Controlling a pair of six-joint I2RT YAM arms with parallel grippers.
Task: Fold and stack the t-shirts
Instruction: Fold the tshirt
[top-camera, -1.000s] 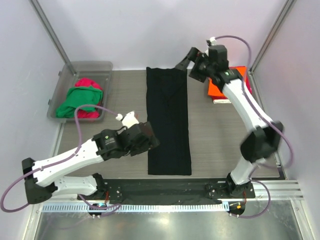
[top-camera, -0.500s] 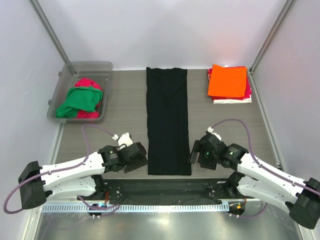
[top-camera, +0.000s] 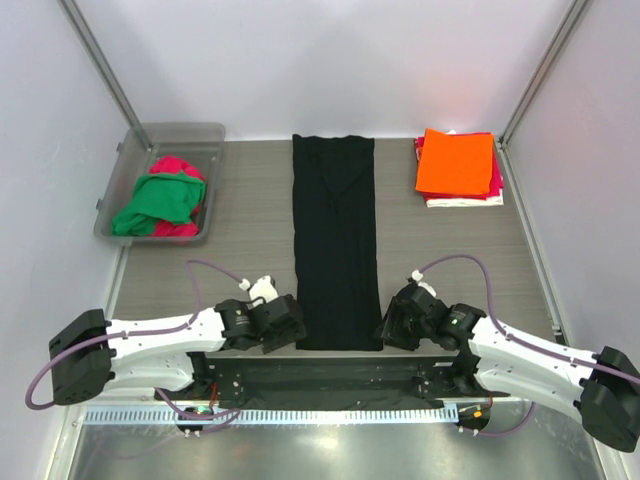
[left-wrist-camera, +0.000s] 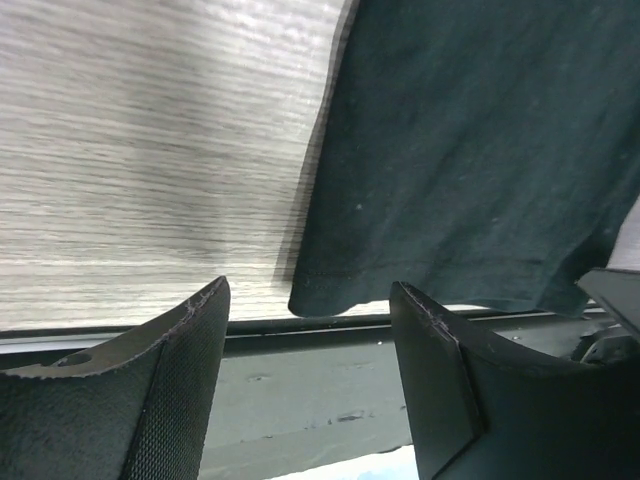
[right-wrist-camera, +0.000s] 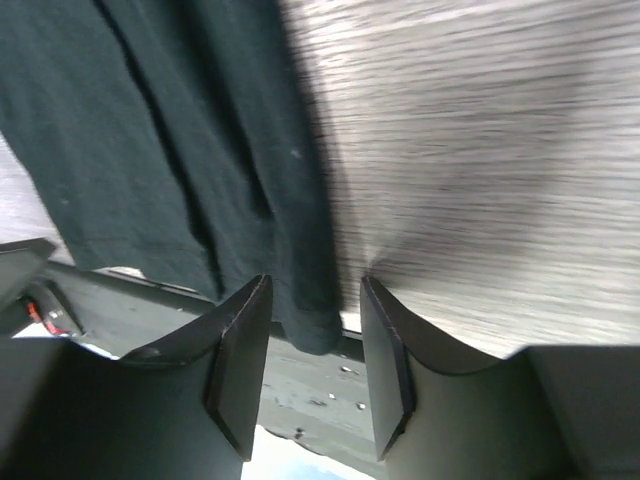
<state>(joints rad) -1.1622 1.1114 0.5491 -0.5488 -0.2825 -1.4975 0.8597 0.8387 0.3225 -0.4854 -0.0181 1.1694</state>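
Black t-shirt (top-camera: 337, 240) in strip, cross-fold pending. Near hem corners sit between spread fingers of left gripper (left-wrist-camera: 310, 290) and right gripper (right-wrist-camera: 315, 282). Bin (top-camera: 180, 127) holds more.

Black t-shirt (left-wrist-camera: 470, 150) runs off both wrist views' edges.

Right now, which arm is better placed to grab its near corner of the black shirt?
Right, narrowly. Both are open at the shirt's near corners, but the right gripper has its corner deeper between its fingers. The left gripper has its corner barely past the fingertips.
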